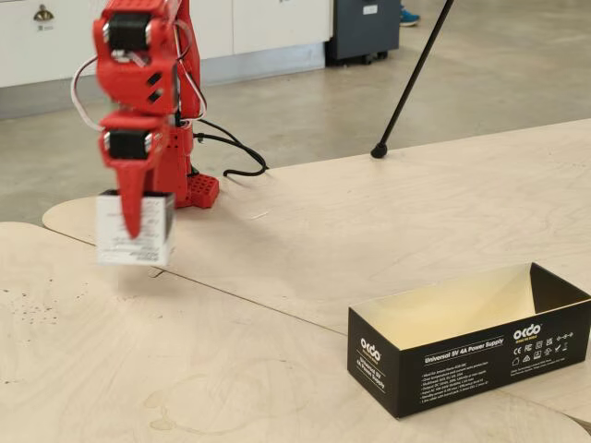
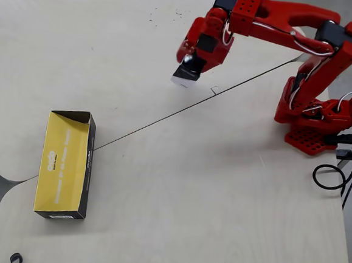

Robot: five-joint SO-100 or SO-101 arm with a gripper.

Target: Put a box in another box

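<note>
The small white cardboard box (image 1: 135,229) with a black top hangs clear of the pale plywood desk (image 1: 277,277), clamped in the red end effector (image 1: 132,221), one finger running down its front face. This looks like the carry step. In the overhead view the small box (image 2: 184,77) sits well apart from the long, low black cardboard box with a yellowish inside (image 2: 63,164), which lies open and empty. The next move calls for swinging across the desk seam until directly above that opening, then lowering before release.
</note>
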